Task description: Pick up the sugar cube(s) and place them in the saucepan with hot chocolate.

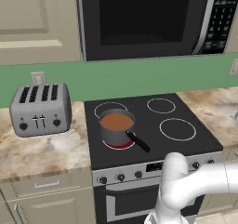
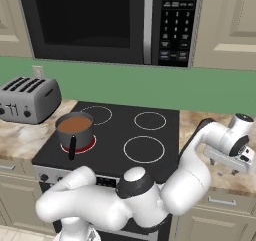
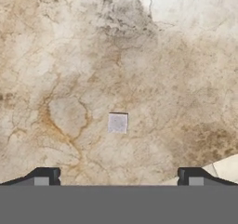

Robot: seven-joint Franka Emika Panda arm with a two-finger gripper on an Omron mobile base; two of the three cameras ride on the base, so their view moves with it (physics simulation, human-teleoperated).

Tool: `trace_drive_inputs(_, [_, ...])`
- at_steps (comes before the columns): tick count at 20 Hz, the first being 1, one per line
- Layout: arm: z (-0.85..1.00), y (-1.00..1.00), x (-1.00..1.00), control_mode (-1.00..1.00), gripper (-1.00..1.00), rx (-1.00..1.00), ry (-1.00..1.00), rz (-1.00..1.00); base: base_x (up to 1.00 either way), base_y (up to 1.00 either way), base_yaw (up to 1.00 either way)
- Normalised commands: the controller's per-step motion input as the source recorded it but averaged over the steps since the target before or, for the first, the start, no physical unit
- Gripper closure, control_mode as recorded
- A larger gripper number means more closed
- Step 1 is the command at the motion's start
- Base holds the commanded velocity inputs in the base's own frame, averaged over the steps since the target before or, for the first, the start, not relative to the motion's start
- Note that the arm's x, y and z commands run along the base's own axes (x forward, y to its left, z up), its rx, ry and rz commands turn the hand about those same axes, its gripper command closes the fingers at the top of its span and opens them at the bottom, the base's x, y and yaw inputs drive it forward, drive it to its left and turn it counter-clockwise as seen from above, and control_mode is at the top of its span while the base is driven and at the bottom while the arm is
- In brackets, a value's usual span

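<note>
A small white sugar cube (image 3: 117,123) lies on the marbled counter, ahead of my gripper (image 3: 118,177) and centred between its two wide-apart fingertips. The gripper (image 2: 227,172) is open and empty, hanging over the counter to the right of the stove. The grey saucepan (image 1: 115,129) stands on the glowing front-left burner, its black handle pointing toward the front right. Reddish-brown hot chocolate (image 1: 116,121) fills it. The saucepan (image 2: 75,130) is well to the left of the gripper, across the stovetop.
A silver toaster (image 1: 41,108) stands on the counter left of the black stove (image 1: 153,135). A microwave (image 1: 148,18) hangs above the stove. The other three burners are bare. The counter's front edge (image 3: 228,167) shows in the hand view's lower right.
</note>
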Motion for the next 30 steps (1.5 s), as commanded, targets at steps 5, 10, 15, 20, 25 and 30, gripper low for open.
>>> trace_drive_inputs(5, [-0.05, 0.00, 0.22, -1.00, -1.00, 0.00, 0.00, 0.00, 0.00, 0.00, 0.00])
trace_drive_inputs(10, [-0.19, 0.00, 0.21, -1.00, -1.00, 0.00, 0.00, 0.00, 0.00, 0.00, 0.00])
trace_drive_inputs(15, [-0.26, 0.00, 0.00, -1.00, -1.00, 0.00, 0.00, 0.00, 0.00, 0.00, 0.00])
trace_drive_inputs(20, [-0.30, 0.00, 0.00, -1.00, -1.00, 0.00, 0.00, 0.00, 0.00, 0.00, 0.00])
trace_drive_inputs(25, [-0.26, -0.01, 0.00, -1.00, -1.00, 0.00, 0.00, 0.00, 0.00, 0.00, 0.00])
trace_drive_inputs(30, [-0.08, -0.14, -0.01, -1.00, -1.00, 0.00, 0.00, 0.00, 0.00, 0.00, 0.00])
